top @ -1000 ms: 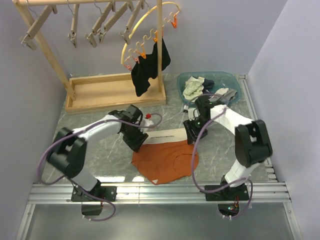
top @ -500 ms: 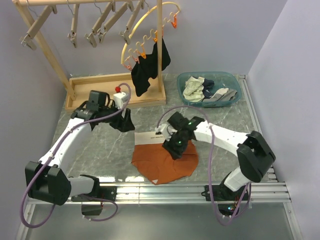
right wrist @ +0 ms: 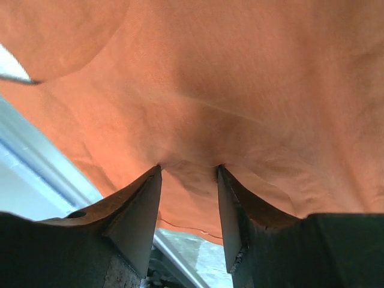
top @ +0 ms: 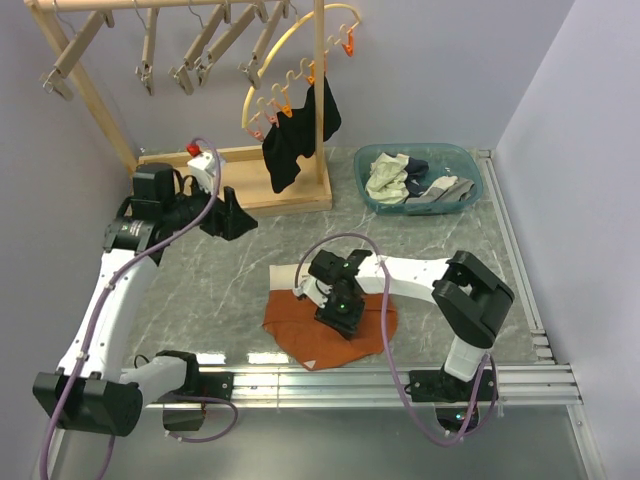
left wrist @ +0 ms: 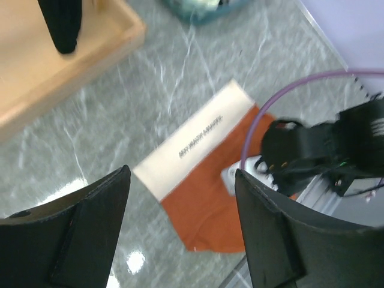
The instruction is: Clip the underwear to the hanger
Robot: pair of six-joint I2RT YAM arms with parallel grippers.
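Observation:
The rust-orange underwear (top: 300, 338) lies flat near the table's front, its off-white waistband (top: 290, 278) at the far side. My right gripper (top: 337, 312) points down and presses into the orange cloth (right wrist: 210, 78). Its jaws stand apart with a small ridge of cloth between them (right wrist: 189, 168). My left gripper (top: 235, 215) is open and empty, raised beside the rack base, well left of the underwear (left wrist: 210, 201); the left wrist view looks down on it between the open fingers (left wrist: 182, 174). Several wooden clip hangers (top: 190, 60) hang on the rail at the top left.
The rack's wooden tray base (top: 190, 185) stands at the back left. A yellow hoop (top: 290, 45) with orange pegs holds a black garment (top: 295, 140). A teal basket (top: 470, 165) of cream and grey clothes sits at the back right. Metal rails edge the front.
My left arm has lifted and swung back left, away from the waistband toward the rack base. My right gripper has moved from the waistband's right end leftward and forward onto the orange cloth.

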